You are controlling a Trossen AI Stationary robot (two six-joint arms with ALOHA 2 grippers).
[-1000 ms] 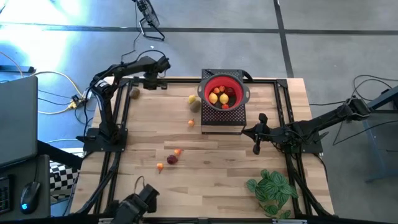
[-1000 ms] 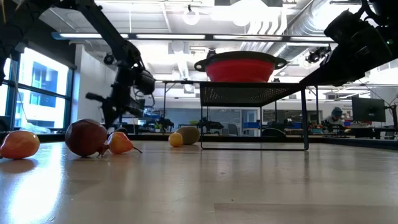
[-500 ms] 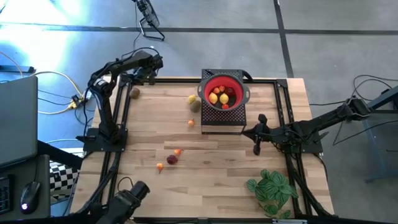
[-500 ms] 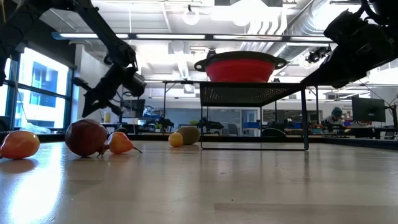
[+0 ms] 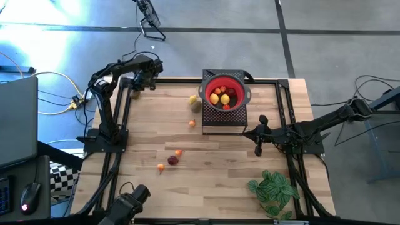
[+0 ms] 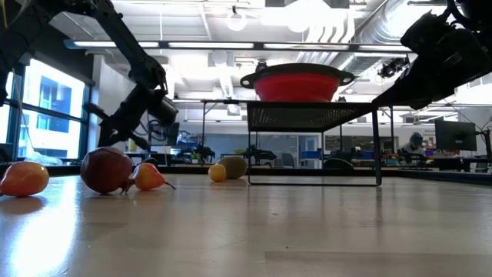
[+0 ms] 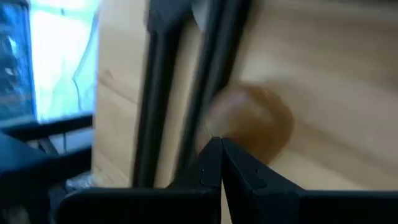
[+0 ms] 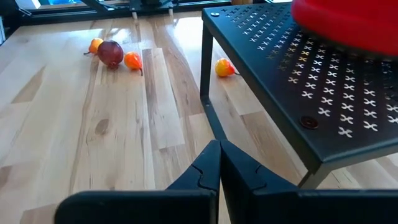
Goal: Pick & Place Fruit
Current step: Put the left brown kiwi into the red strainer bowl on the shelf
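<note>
Red plastic bowl [image 5: 225,94] at twelve o'clock already holds several small toy fruits [image 5: 219,97]; seven remain on my wooden bench [image 5: 206,162]. Left gripper [image 5: 135,83] and right gripper [image 5: 258,149]: jaws pressed together, empty.

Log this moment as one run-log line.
left gripper: shut, far-left table corner, above brownish fruit | right gripper: shut, idle beside rack | red bowl: holds fruit | loose fruit on table

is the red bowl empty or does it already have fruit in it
Not empty. In the high view the red bowl on the black perforated stand holds several fruits, yellow and red ones. More fruit lies out on the table.
</note>
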